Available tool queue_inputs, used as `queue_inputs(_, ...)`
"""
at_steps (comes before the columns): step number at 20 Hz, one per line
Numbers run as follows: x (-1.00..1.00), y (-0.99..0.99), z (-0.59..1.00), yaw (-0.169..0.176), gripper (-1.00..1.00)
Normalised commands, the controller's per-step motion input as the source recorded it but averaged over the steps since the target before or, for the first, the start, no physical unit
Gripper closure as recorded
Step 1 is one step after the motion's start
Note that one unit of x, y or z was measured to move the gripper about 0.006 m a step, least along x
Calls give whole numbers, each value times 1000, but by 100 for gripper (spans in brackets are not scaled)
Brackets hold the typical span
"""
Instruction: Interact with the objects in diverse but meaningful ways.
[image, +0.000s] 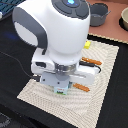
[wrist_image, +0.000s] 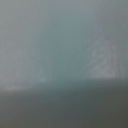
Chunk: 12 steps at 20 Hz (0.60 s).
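A Franka arm hangs low over a woven cream placemat (image: 102, 62) on a dark table, its white wrist housing filling most of the exterior view and hiding its own gripper. A small white carton with green print (image: 60, 90) peeks out directly beneath the hand, at about six o'clock from the wrist flange, touching or just under the hidden fingertips. Its long axis cannot be read from the sliver that shows. Two orange-brown sticks lie at roughly three and four o'clock, and a yellow item (image: 87, 44) sits at one o'clock, near the arm. A grey pot (image: 99, 13) stands well apart at twelve o'clock. The wrist view is a featureless grey-green blur, judged to be pressed close to a surface. The fingers are partly apart; whether they are clamped on the carton cannot be told.
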Motion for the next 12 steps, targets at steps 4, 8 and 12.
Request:
queue_inputs(4, -1000, -42, -17, 0, 100)
queue_inputs(8, -1000, -42, 0, 0, 100)
queue_inputs(12, -1000, -30, 0, 0, 100)
